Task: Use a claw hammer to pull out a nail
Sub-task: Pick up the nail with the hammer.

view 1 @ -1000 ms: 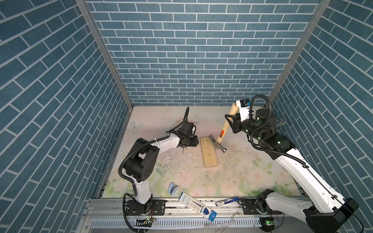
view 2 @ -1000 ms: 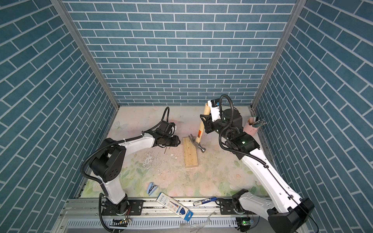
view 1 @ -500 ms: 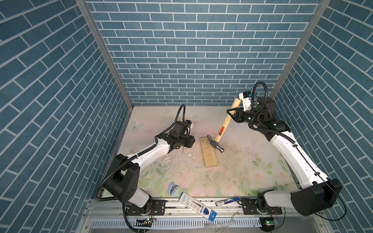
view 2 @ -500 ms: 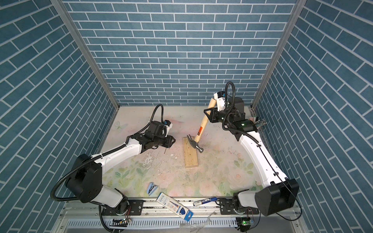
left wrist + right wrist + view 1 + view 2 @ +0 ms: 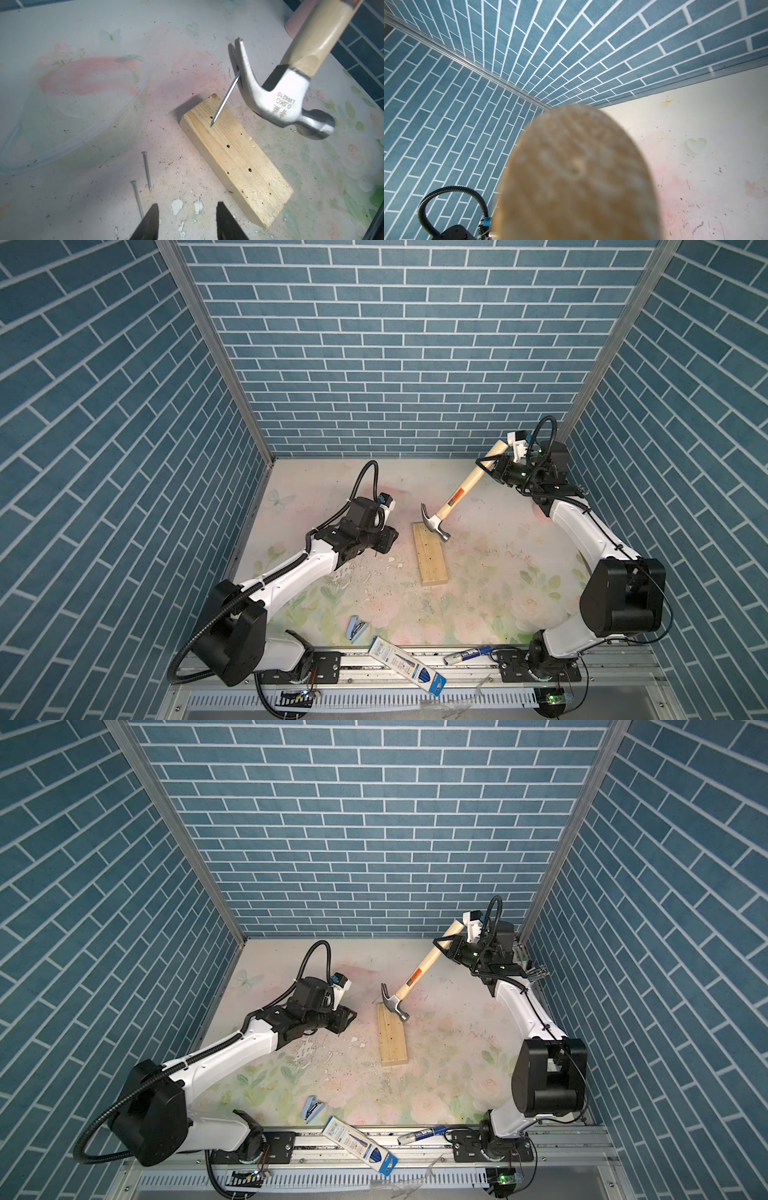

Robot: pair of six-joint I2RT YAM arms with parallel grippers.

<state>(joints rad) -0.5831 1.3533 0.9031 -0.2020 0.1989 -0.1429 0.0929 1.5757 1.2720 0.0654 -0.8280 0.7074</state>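
The pulling step is almost done. The right fingers (image 5: 495,472) are closed tight on the far end of the claw hammer (image 5: 451,499), gripping its wooden handle. The hammer slants down to the far end of the wood block (image 5: 430,556), which lies flat on the counter (image 5: 498,572). In the left wrist view the grey head hangs just above the block and does not rest on it. The nail (image 5: 225,97) is stuck in the fork of the claw. It leans over, and its sharp tip is right at the top of the block, next to a small hole. I cannot tell if the tip is in the wood or just free of it.

The left fingers (image 5: 149,222) are partly open and hold nothing. They hover low over the counter, near the block but not touching it. Two loose nails (image 5: 146,171) lie beside them.

I think the next move is to lift the hammer a bit more, so the nail comes clear of the block. The lift should be slow, or the nail may slip out of the claw. If the block rises too, the left fingers may need to press it down.
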